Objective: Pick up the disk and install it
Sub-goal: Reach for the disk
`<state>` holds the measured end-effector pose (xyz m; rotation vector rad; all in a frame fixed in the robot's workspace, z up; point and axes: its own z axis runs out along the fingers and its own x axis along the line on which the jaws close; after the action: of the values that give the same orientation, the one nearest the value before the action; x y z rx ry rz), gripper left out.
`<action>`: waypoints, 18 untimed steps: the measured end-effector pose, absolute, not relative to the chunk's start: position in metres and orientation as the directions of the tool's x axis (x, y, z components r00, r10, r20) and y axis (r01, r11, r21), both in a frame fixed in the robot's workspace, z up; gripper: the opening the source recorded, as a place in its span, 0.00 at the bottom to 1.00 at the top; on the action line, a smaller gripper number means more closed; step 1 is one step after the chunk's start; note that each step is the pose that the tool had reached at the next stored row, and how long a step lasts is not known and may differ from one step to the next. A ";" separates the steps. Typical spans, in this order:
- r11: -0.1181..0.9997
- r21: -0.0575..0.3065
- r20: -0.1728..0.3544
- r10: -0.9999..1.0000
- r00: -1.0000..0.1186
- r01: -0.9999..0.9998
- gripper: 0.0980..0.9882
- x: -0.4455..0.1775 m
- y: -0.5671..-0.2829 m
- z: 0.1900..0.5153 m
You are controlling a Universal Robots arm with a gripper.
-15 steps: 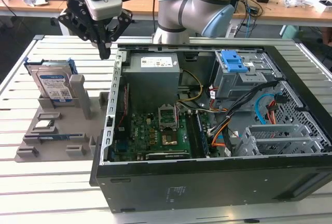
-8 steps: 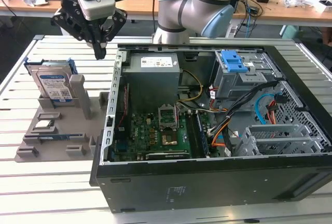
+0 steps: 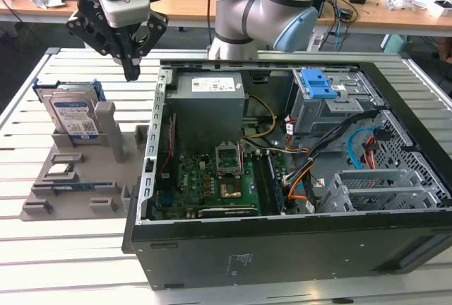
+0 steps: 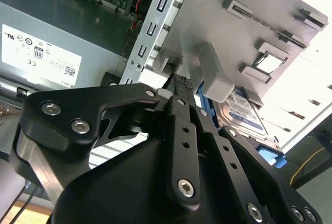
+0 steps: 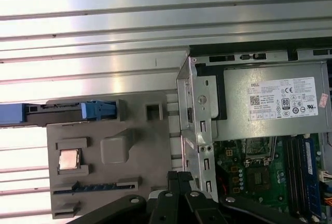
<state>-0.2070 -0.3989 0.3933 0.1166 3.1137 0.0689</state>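
Observation:
The disk [image 3: 70,112] stands on edge in a slot at the back of a grey holder tray [image 3: 78,202], at the exterior view's left. Its white-and-blue label faces forward and a blue frame clips around it. My gripper [image 3: 131,72] hangs above the gap between the tray and the open computer case, to the exterior view's right of the disk and higher. Its fingers are shut together with nothing between them. The second wrist view shows the shut gripper [image 4: 179,85] with the disk [image 4: 243,111] beyond it. In the first wrist view the disk [image 5: 57,113] appears edge-on.
The open computer case [image 3: 282,248] lies on the slatted table. Inside are a grey power-supply box [image 3: 208,100], a motherboard [image 3: 212,185] and a grey drive bay with a blue latch [image 3: 321,86]. A tall grey post [image 3: 106,125] stands beside the disk. A chip [image 5: 68,159] sits in the tray.

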 end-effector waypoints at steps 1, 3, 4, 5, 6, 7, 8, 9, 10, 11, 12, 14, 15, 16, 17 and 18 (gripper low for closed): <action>0.996 0.045 -0.023 0.075 -0.997 0.074 0.01 -0.208 -0.399 0.393; 0.996 0.045 -0.023 0.075 -0.997 0.074 0.01 -0.209 -0.399 0.393; 0.996 0.045 -0.023 0.075 -0.997 0.074 0.01 -0.210 -0.399 0.393; 0.996 0.045 -0.023 0.075 -0.997 0.074 0.01 -0.210 -0.399 0.393; 0.996 0.045 -0.023 0.075 -0.997 0.074 0.01 -0.211 -0.399 0.393; 0.996 0.045 -0.023 0.075 -0.997 0.074 0.01 -0.211 -0.399 0.393; 0.996 0.045 -0.023 0.075 -0.997 0.074 0.01 -0.212 -0.399 0.393; 0.996 0.045 -0.023 0.075 -0.997 0.074 0.01 -0.213 -0.399 0.393; 0.996 0.045 -0.023 0.075 -0.997 0.074 0.01 -0.214 -0.399 0.393; 0.996 0.045 -0.023 0.075 -0.997 0.074 0.01 -0.216 -0.399 0.393; 0.996 0.045 -0.023 0.075 -0.997 0.074 0.01 -0.217 -0.399 0.393; 0.996 0.045 -0.023 0.075 -0.997 0.074 0.01 -0.219 -0.399 0.393; 0.996 0.045 -0.023 0.075 -0.997 0.074 0.01 -0.220 -0.399 0.393; 0.996 0.045 -0.023 0.075 -0.997 0.074 0.01 -0.221 -0.399 0.393; 0.996 0.045 -0.023 0.075 -0.997 0.074 0.01 -0.223 -0.399 0.393; 0.996 0.045 -0.023 0.075 -0.997 0.074 0.01 -0.224 -0.399 0.393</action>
<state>-0.2236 -0.3989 0.3933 0.1167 3.1137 0.0688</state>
